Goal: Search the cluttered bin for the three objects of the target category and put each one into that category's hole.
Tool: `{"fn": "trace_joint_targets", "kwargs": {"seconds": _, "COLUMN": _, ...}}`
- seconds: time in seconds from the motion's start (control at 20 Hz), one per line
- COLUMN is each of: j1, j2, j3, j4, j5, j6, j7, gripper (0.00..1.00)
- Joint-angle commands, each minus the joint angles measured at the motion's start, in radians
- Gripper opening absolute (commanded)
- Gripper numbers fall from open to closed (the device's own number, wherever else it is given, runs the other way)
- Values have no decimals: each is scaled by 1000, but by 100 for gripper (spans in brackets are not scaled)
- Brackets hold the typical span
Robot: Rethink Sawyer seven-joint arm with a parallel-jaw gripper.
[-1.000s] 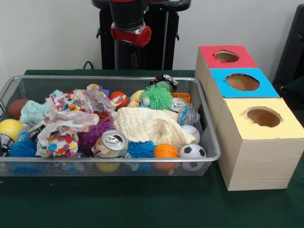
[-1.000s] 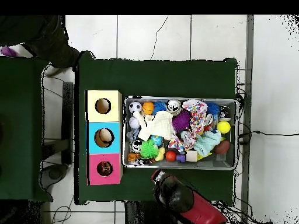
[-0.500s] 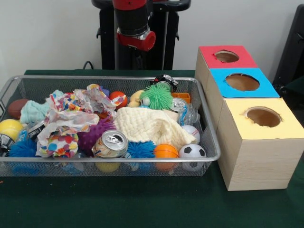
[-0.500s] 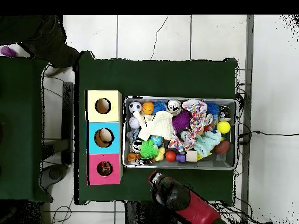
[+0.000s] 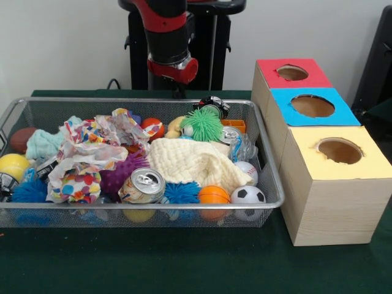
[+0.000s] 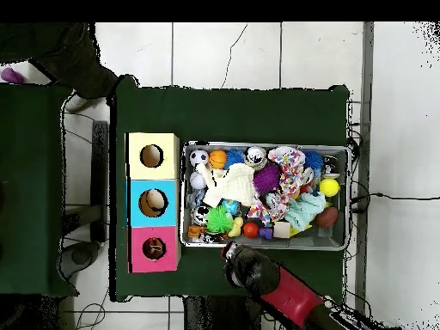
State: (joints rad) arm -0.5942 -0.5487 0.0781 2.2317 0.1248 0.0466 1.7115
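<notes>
Wire bin (image 5: 263, 147) on the green table (image 5: 184, 263), filled with mixed clutter. In the front view: a cream cloth (image 5: 193, 160) at the centre; a green spiky ball (image 5: 202, 124) at 12 o'clock from it; an upright can (image 5: 142, 185) at 8 o'clock; a purple spiky ball (image 5: 119, 174) touching the can's 10 o'clock side; crumpled patterned paper (image 5: 92, 153) at 9 o'clock. Along the bin's near wall lie an orange ball (image 5: 214, 195) and a soccer ball (image 5: 248, 195), side by side, at 5 o'clock from the cloth. A yellow ball (image 5: 12, 165) and a brown ball (image 5: 23, 139) sit at the far 9 o'clock end.

The holes are in three boxes just beside the bin at 3 o'clock: red (image 5: 291, 72) farthest, blue (image 5: 312, 105) in the middle, yellow (image 5: 339, 150) nearest.

The gripper (image 5: 178, 93) hangs behind the bin's far rim, at 12 o'clock; whether it is open or closed cannot be told. Overhead, the arm (image 6: 279, 288) lies at 6 o'clock of the bin.
</notes>
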Motion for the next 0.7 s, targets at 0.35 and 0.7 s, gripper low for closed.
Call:
{"fn": "trace_joint_targets", "kwargs": {"seconds": 0.35, "j1": 111, "j2": -18, "j3": -40, "j4": -277, "j5": -19, "j6": 182, "j7": 53, "gripper": 0}}
{"fn": "trace_joint_targets", "kwargs": {"seconds": 0.7, "j1": 206, "j2": -121, "j3": -147, "j4": -306, "j5": -32, "j6": 398, "j7": 86, "gripper": 0}}
